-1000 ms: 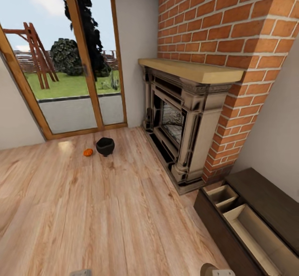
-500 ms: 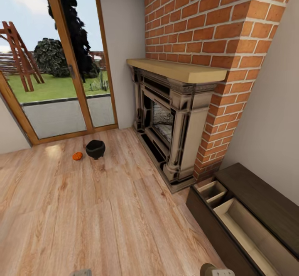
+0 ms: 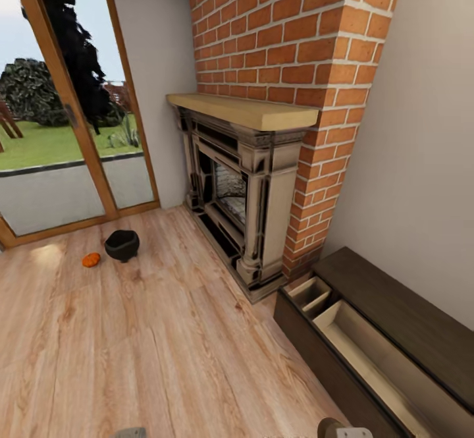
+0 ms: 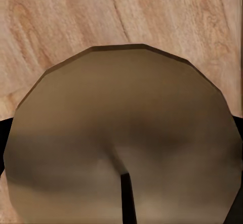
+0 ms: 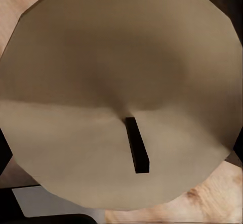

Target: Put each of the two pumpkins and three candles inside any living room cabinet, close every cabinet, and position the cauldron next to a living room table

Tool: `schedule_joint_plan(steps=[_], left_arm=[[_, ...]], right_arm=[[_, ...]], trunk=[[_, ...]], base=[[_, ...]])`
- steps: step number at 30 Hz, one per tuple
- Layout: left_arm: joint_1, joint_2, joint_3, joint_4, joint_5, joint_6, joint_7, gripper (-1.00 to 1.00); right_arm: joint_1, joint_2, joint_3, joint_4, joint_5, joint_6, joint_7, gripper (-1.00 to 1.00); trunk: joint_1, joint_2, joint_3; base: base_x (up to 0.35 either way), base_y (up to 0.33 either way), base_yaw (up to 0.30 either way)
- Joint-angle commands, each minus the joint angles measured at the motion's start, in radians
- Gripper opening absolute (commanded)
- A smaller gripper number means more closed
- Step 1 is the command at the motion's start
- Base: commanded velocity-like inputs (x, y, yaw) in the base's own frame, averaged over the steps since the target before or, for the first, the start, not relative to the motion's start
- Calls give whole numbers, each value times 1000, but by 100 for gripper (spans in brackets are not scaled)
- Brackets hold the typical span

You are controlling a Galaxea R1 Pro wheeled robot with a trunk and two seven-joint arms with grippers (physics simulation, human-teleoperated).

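The black cauldron [image 3: 122,245] stands on the wooden floor near the glass door, with one orange pumpkin [image 3: 91,259] close to its left. The dark-brown cabinet [image 3: 395,306] runs along the right wall, two of its drawers [image 3: 359,342] pulled open and showing pale insides. A grey-beige candle [image 4: 121,143] with a dark wick sits right in front of the left wrist camera, dark fingers [image 4: 3,133] at its sides. Another candle [image 5: 121,92] sits the same way in the right wrist view, and its top [image 3: 330,427] peeks in at the bottom of the head view beside my right gripper [image 3: 352,433].
A brick chimney with a stone fireplace [image 3: 243,188] and a wooden mantel juts out between the door and the cabinet. The glass door [image 3: 59,135] looks onto a garden. Open wooden floor [image 3: 164,359] lies between me and the cauldron.
The whole head view has slid to the left, so the camera has turned right. The cauldron, pumpkin and cabinet keep their places on the floor.
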Motion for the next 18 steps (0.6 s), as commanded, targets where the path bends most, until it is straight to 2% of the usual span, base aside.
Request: schedule_joint_plan(steps=[1, 18], left_arm=[[0, 0, 0, 0, 0, 0, 1, -100], [0, 0, 0, -1, -1, 0, 0, -100]], right_arm=[[-1, 0, 0, 0, 0, 0, -1, -100], [-1, 0, 0, 0, 0, 0, -1, -100]], trunk=[[0, 0, 0], [0, 0, 5]], base=[[0, 0, -284], [0, 0, -284]])
